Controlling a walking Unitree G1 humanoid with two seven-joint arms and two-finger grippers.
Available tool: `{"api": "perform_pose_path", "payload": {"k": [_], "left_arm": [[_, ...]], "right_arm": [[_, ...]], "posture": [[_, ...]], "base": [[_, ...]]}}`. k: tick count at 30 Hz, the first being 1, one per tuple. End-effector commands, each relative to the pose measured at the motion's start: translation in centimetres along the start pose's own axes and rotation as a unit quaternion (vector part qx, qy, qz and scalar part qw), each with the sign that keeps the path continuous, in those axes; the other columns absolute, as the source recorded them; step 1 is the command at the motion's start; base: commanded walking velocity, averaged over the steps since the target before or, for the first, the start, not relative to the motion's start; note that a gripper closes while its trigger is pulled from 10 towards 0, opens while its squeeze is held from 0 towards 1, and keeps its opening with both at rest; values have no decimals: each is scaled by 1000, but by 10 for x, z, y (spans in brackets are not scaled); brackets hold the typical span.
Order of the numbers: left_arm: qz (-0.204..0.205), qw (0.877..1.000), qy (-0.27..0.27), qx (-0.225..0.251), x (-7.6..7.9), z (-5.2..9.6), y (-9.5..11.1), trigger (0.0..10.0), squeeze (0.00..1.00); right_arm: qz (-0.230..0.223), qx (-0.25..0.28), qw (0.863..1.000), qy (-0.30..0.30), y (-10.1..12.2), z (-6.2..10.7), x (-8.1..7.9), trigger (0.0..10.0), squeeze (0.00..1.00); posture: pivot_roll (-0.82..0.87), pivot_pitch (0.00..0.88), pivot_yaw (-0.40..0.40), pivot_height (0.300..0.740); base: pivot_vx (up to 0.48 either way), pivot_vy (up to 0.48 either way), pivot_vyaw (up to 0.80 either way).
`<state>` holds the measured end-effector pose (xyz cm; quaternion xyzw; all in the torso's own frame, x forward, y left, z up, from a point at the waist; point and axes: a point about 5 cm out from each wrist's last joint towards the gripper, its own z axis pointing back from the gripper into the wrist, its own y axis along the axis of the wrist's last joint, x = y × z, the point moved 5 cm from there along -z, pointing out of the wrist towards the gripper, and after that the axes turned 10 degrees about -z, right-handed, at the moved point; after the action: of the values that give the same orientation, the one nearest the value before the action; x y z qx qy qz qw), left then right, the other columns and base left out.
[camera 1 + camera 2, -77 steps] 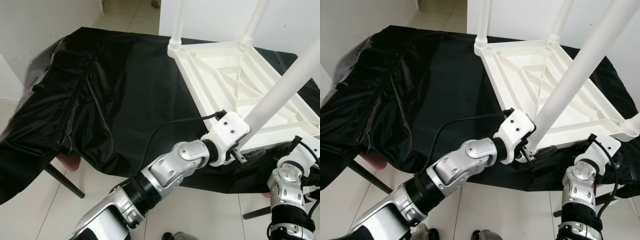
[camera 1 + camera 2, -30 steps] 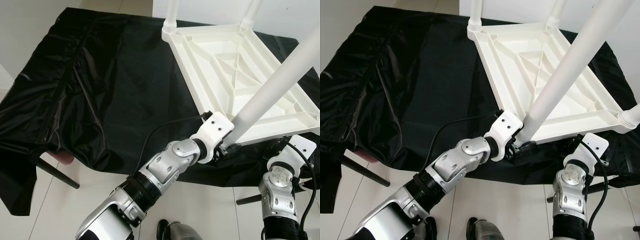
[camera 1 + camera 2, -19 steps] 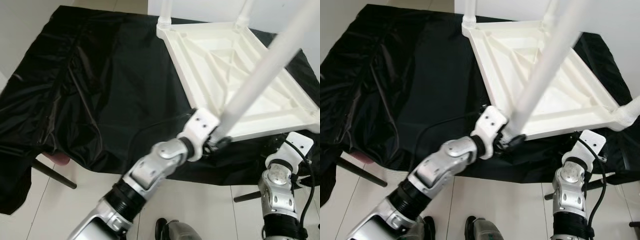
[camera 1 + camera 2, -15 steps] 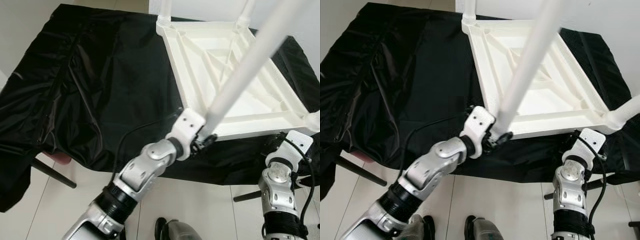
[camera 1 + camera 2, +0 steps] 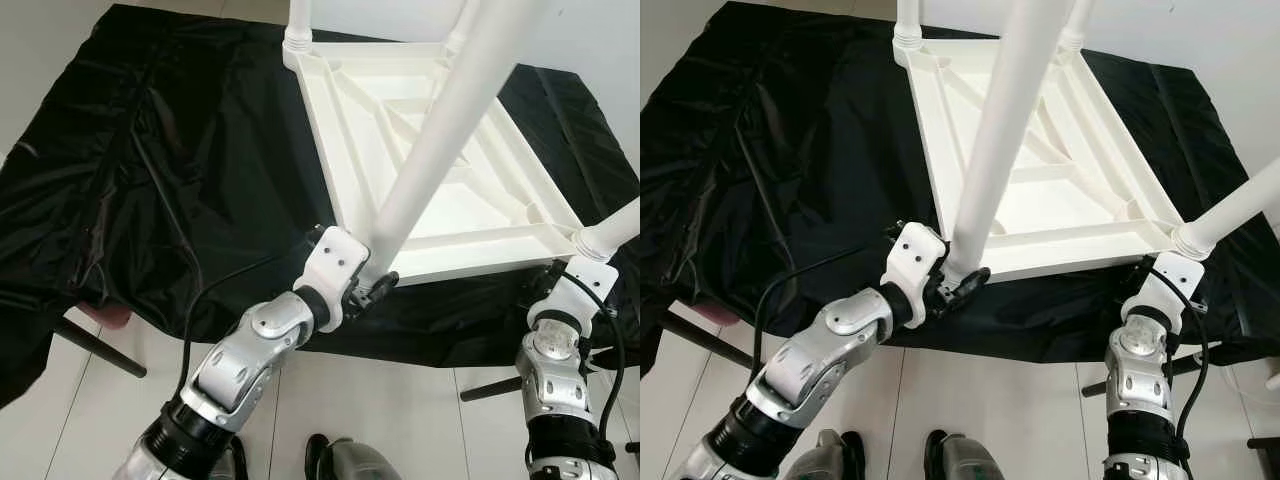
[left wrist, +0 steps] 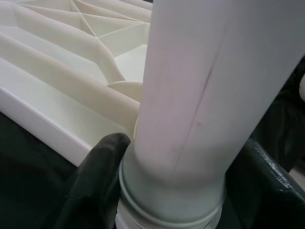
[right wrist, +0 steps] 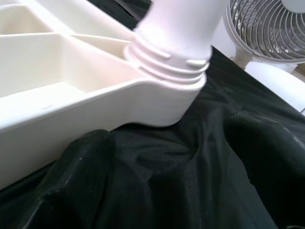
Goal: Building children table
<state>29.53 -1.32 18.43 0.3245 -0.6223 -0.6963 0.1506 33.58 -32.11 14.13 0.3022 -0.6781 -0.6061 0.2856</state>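
Right now we have the left gripper point(image 5: 378, 287) clamped around the base of a white leg point(image 5: 440, 130), just where it meets the near corner of the upturned tabletop point(image 5: 420, 130). That tabletop lies underside up on a black cloth point(image 5: 170, 170), with the other three legs standing at their corners. In the left wrist view our fingers point(image 6: 97, 176) sit on both sides of the leg's collar, which looks not quite seated in its socket. Our right gripper point(image 5: 1155, 262) rests on the cloth just beside the right corner leg point(image 7: 178, 28), its fingers spread and holding nothing. We judge the main risk to be a crooked start: the leg leans, so turning it could cross the thread or jam it. The slick cloth could also let the tabletop slide or spin with the leg, since our right gripper isn't bracing it.
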Motion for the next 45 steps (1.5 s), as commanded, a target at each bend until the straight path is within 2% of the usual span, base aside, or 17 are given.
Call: {"api": "perform_pose_path", "payload": {"k": [1, 7, 9, 13, 21, 23, 25, 27, 28, 30, 31, 32, 34, 35, 38, 45], "left_arm": [[6, 999, -50, 14, 15, 8, 5, 0, 0], [6, 997, -67, 31, 24, 6, 18, 0, 0], [7, 997, -68, 33, 25, 6, 19, 0, 0], [12, 993, -104, 57, 45, 0, 34, 0, 0], [11, 992, -109, 59, 48, -1, 36, 0, 0], [10, 991, -114, 63, 50, -3, 39, 0, 0], [10, 991, -114, 63, 50, -3, 39, 0, 0], [9, 991, -117, 64, 50, -3, 40, 0, 0], [7, 991, -119, 63, 51, -2, 41, 0, 0], [7, 991, -119, 63, 51, -2, 41, 0, 0], [5, 991, -122, 61, 52, -1, 41, 0, 0], [5, 991, -122, 61, 52, -1, 41, 0, 0], [4, 990, -130, 60, 54, 1, 42, 0, 0], [4, 990, -130, 60, 54, 1, 42, 0, 0], [6, 988, -143, 60, 59, 4, 43, 0, 0], [5, 987, -151, 63, 62, 3, 46, 0, 0]], "right_arm": [[7, -1, 1000, -17, 1, -10, 12, 10000, 0], [-4, 13, 1000, 4, 17, -29, -1, 10000, 0], [-4, 14, 1000, 5, 18, -30, -2, 10000, 0], [-11, 12, 1000, 22, 31, -43, -22, 10000, 0], [-12, 9, 999, 29, 33, -46, -28, 10000, 0], [-12, 1, 999, 42, 34, -50, -37, 10000, 0], [-12, 1, 999, 42, 34, -50, -37, 10000, 0], [-11, -1, 999, 47, 35, -51, -41, 10000, 0], [-12, -11, 998, 63, 33, -51, -49, 10000, 0], [-12, -11, 998, 63, 33, -51, -49, 10000, 0], [-11, -22, 996, 83, 29, -49, -58, 10000, 0], [-11, -22, 996, 83, 29, -49, -58, 10000, 0], [-10, -47, 992, 116, 18, -43, -73, 10000, 0], [-10, -47, 992, 116, 18, -43, -73, 10000, 0], [-6, -73, 985, 157, 6, -35, -89, 10000, 0], [-5, -82, 978, 194, 4, -30, -104, 10000, 0]], "posture": [[68, 171, -128, 740], [64, 165, -123, 740], [64, 165, -123, 740], [57, 164, -121, 740], [56, 164, -118, 740], [57, 168, -114, 740], [57, 168, -114, 740], [57, 168, -114, 740], [58, 172, -114, 740], [58, 172, -114, 740], [59, 178, -113, 740], [59, 178, -113, 740], [60, 182, -113, 740], [60, 182, -113, 740], [56, 195, -105, 740], [54, 199, -101, 740]], "base": [[0, 0, 0], [0, 0, 0], [0, 0, 0], [0, 0, 0], [0, 0, 0], [0, 0, 0], [0, 0, 0], [0, 0, 0], [0, 0, 0], [0, 0, 0], [0, 0, 0], [0, 0, 0], [0, 0, 0], [0, 0, 0], [0, 0, 0], [0, 0, 0]]}}
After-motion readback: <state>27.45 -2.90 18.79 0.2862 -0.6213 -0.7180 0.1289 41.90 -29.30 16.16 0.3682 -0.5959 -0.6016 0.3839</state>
